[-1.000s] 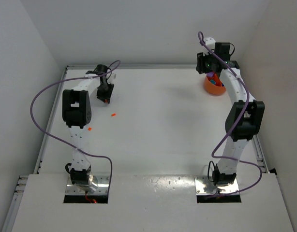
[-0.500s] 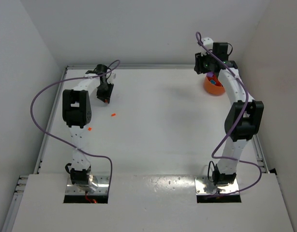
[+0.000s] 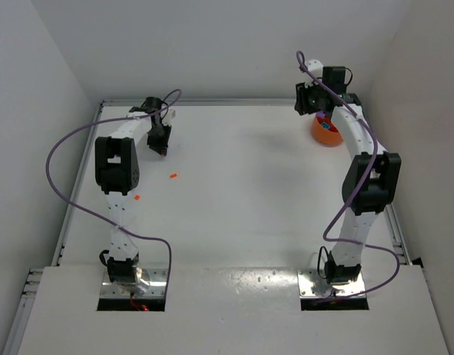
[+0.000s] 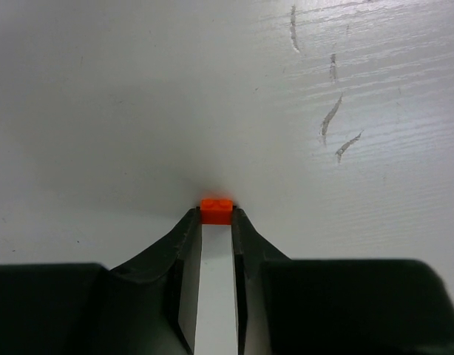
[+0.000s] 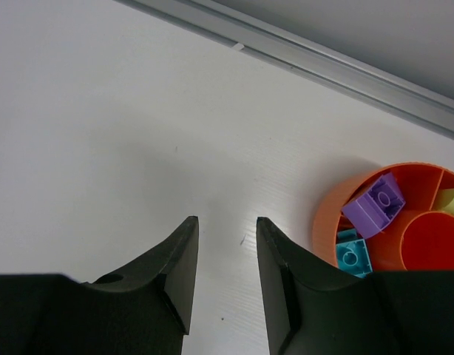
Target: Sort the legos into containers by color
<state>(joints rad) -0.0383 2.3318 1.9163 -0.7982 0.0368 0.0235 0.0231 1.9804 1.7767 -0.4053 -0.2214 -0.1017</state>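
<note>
While left fingers (image 4: 184, 251) clamped an orange-red lego (image 4: 216, 211), right fingers (image 5: 179, 259) stood apart; orange bowl (image 5: 324, 218) held purple lego (image 5: 375, 203), blue lego (image 5: 351, 254), yellow-green piece (image 5: 452, 201).

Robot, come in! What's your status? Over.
Left hand pinching tiny orange plastic brick. Right hand open, empty, beside round orange plastic bowl. Nothing in the way.

Even, diffuse overhead light fell on the white tabletop (image 3: 249, 185). Shadows were soft and faint, with a dim patch ahead of the left tool (image 4: 215, 217).
</note>
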